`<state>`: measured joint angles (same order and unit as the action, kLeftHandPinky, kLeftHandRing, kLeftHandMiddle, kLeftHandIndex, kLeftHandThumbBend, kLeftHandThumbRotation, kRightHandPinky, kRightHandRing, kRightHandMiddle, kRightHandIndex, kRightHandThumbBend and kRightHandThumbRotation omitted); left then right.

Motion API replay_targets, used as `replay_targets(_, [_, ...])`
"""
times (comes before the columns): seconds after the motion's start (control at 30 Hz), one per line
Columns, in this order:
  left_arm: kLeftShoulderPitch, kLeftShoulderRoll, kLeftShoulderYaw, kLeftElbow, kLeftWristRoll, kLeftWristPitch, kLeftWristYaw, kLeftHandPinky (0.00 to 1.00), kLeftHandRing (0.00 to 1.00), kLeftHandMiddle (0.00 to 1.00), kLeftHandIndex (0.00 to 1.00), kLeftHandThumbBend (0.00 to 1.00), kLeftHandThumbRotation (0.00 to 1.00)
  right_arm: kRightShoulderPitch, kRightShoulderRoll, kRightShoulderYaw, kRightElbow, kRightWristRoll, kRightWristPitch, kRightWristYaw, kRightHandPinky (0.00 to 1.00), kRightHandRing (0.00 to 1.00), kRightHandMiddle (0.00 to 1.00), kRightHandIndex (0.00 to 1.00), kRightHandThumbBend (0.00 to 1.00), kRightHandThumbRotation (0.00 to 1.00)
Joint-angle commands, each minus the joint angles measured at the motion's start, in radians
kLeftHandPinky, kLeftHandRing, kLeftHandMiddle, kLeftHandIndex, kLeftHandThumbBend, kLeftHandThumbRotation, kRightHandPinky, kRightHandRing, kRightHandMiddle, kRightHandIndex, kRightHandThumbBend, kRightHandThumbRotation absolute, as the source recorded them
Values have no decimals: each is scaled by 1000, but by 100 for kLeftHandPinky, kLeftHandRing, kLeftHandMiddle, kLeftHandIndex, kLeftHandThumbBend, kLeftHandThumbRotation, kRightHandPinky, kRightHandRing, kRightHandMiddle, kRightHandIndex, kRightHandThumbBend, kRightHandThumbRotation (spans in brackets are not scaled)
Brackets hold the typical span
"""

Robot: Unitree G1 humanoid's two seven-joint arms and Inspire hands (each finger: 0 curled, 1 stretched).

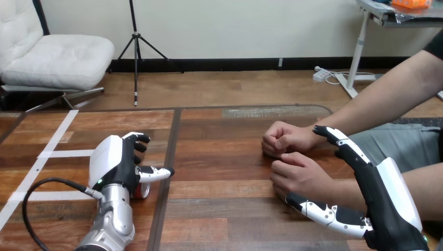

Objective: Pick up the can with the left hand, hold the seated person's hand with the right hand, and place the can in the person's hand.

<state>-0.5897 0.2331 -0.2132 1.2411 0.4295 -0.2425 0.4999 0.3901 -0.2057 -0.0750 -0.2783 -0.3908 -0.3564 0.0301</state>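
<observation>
At the near left the can (142, 189) sits under the left hand (112, 159), grip impossible to tell, so it may slip, while the released right hand (379, 201) only flanks the person's nearer fist (298, 175).

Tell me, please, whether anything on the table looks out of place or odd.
Nothing is spilled or damaged. The can lies mostly hidden under the left hand. Both of the person's hands are closed fists, so no palm is open for it.
</observation>
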Motion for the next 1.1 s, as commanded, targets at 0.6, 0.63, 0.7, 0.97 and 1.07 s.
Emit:
replay_targets(0.6, [-8, 18, 69, -67, -90, -96, -36, 60, 68, 71, 72, 88, 23, -59, -17, 13, -13, 4, -25, -13, 87, 91, 92, 87, 76, 29])
replay_targets(0.63, [-7, 17, 71, -70, -92, -94, -38, 60, 68, 71, 72, 89, 23, -60, -18, 14, -11, 5, -28, -12, 87, 91, 92, 87, 76, 29])
replay_targets(0.7, [-7, 17, 73, -73, -94, -91, -41, 61, 69, 71, 72, 88, 24, -62, -19, 15, -9, 6, -30, -12, 87, 91, 92, 87, 76, 29])
replay_targets(0.97, [-6, 17, 82, -81, -101, -94, -43, 62, 69, 72, 72, 88, 23, -65, -23, 16, -5, 8, -33, -11, 89, 91, 92, 87, 76, 29])
replay_targets(1.07, [-6, 19, 83, -80, -102, -96, -44, 62, 69, 72, 72, 88, 22, -65, -25, 15, -4, 4, -35, -15, 89, 91, 92, 87, 76, 29])
